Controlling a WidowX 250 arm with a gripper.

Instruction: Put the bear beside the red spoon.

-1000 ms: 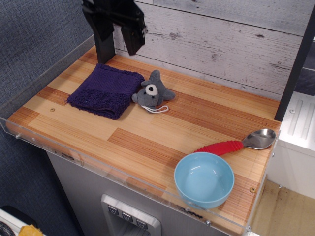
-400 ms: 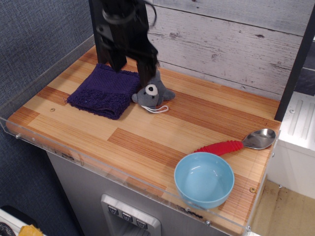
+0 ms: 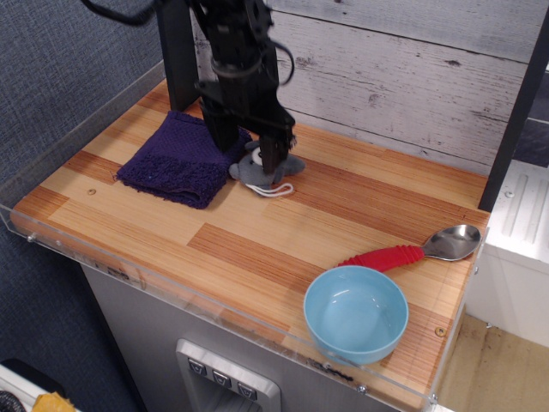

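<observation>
now the tool (image 3: 250, 153), spread open, straddles the bear (image 3: 260, 171) from above.

Bear (image 3: 257, 170) right of towel (image 3: 180, 156) — spoon (image 3: 412, 250) behind bowl (image 3: 355, 314), far right.

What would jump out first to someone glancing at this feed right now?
The black gripper stands out at the back left, lowered over the small grey bear, one finger on each side of it, next to the purple towel. At the front right, the red spoon lies just behind the blue bowl, far across the wooden table from the bear.
</observation>
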